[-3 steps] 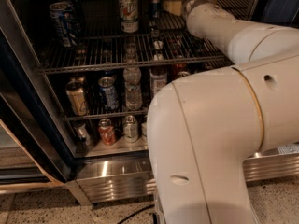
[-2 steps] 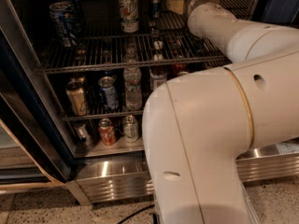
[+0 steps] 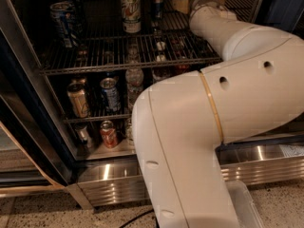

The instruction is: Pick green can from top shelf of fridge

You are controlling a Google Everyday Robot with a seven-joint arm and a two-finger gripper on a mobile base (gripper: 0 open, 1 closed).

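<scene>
Jaws over top shelf [image 3: 95, 57] near can [image 3: 130, 11]

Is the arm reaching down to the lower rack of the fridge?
No, the arm extends over the top shelf, with the gripper at that shelf's back right.

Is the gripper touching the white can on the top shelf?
Apart. Camera view: gripper at the shelf's back right, white can standing well to its left.

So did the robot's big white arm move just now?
Yes. Its elbow swung left, closer to the red can at the bottom. The gripper is up at the top shelf, right of the whitish can.
</scene>
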